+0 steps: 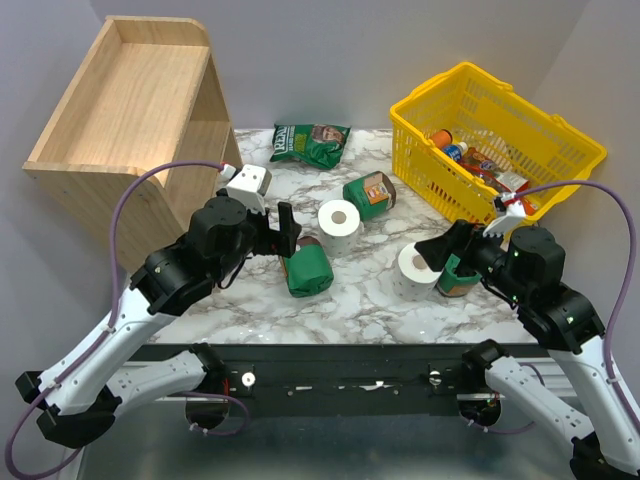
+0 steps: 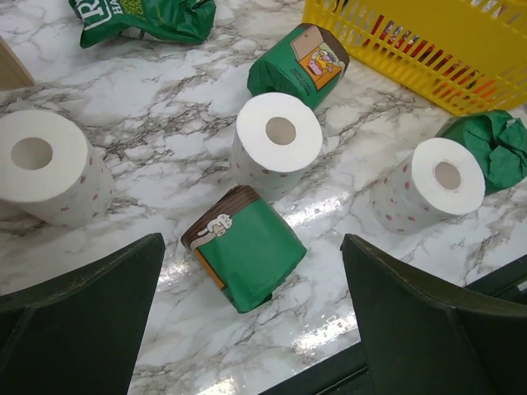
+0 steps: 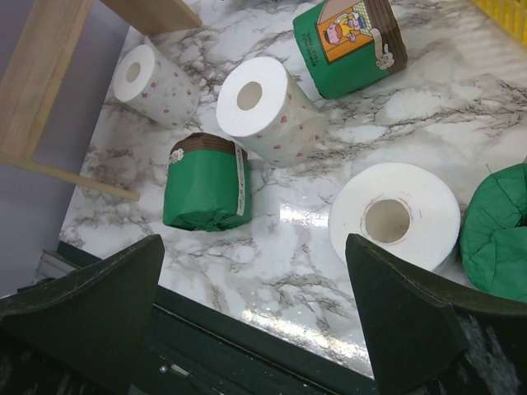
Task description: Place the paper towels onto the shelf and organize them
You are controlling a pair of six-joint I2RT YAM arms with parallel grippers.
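The wooden shelf (image 1: 130, 100) stands at the far left. All six rolls lie on the marble table. The bare white rolls are beside the shelf (image 1: 248, 185), mid-table (image 1: 339, 228) and at the right (image 1: 416, 270). The green wrapped rolls are at the far middle (image 1: 370, 193), the near middle (image 1: 306, 268) and the right (image 1: 458, 278). My left gripper (image 2: 255, 329) is open and empty, high above and short of the near green roll (image 2: 245, 247). My right gripper (image 3: 255, 321) is open and empty above the table, beside the right white roll (image 3: 395, 218).
A yellow plastic basket (image 1: 500, 140) holding bottles stands at the far right. A flat green snack bag (image 1: 310, 142) lies at the back middle. The table's dark front edge (image 3: 247, 346) runs on the near side of my right gripper.
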